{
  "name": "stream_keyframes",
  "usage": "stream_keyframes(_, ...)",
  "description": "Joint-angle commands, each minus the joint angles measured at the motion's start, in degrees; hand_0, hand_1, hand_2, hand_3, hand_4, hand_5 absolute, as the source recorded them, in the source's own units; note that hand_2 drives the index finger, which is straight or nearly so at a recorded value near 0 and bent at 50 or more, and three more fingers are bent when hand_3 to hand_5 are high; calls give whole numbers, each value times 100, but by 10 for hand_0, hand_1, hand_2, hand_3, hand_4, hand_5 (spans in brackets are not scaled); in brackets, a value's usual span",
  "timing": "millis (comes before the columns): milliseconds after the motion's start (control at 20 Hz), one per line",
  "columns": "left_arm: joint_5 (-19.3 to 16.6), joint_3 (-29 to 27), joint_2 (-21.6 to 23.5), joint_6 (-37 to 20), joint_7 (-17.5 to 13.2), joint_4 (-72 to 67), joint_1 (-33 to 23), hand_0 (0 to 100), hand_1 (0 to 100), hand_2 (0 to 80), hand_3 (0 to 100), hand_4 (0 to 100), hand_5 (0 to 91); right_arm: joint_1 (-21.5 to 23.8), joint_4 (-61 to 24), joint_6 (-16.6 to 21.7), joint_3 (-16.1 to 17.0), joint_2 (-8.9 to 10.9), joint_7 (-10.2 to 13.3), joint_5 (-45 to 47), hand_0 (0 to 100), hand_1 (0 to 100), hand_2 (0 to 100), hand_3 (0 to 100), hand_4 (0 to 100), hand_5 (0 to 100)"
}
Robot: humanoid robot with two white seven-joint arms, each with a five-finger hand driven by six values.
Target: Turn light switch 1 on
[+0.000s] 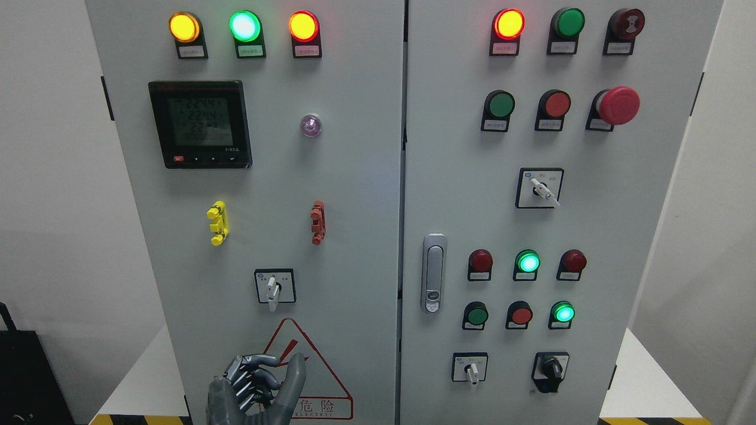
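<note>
Head view: the left hand [254, 386] rises at the bottom edge before the grey cabinet door [354, 177], fingers [251, 378] curled together, thumb raised, grasping nothing. Straight above the fingers, well apart, sits a rotary selector switch [273, 287]; the red warning triangle [319, 378] lies just beside them.

Single view only, from the head camera. It faces a grey electrical cabinet [354, 177] nearly square-on, pitched slightly downward, so the cabinet sides converge toward the bottom of frame. The camera sits close: the two door panels fill most of the width, with the top row of indicator lamps [244, 26] just under the upper edge. White wall shows on both flanks. The left hand [254, 389] enters at the bottom edge, left of centre. No second view for overlap.
</note>
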State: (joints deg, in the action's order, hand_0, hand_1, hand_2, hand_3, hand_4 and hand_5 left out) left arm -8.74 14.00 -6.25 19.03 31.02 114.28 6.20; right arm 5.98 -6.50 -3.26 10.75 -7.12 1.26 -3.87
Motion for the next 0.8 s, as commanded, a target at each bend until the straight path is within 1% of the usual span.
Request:
stream_keyframes(0, 3, -64, -17, 4, -35, -2, 39, 32, 636, 559, 862, 903, 833, 0, 0, 0, -2, 0, -3, 0, 0, 0, 0, 0, 0, 0)
stream_keyframes(150, 3, -91, -17, 22, -35, -2, 92, 29, 636, 560, 862, 904, 834, 0, 0, 0, -2, 0, -3, 0, 0, 0, 0, 0, 0, 0)
stream_keyframes(300, 3, -99, -17, 162, -35, -2, 136, 27, 636, 562, 863, 905, 835, 0, 0, 0, -2, 0, -3, 0, 0, 0, 0, 0, 0, 0)
stream_keyframes(550, -5, -108, -34, 189, -35, -2, 171, 27, 637, 563, 864, 904, 833, 0, 0, 0, -2, 0, -3, 0, 0, 0, 0, 0, 0, 0)
stream_keyframes(750, -5, -257, -43, 294, -35, -11, 329, 25, 639, 563, 864, 902, 832, 0, 0, 0, -2, 0, -3, 0, 0, 0, 0, 0, 0, 0)
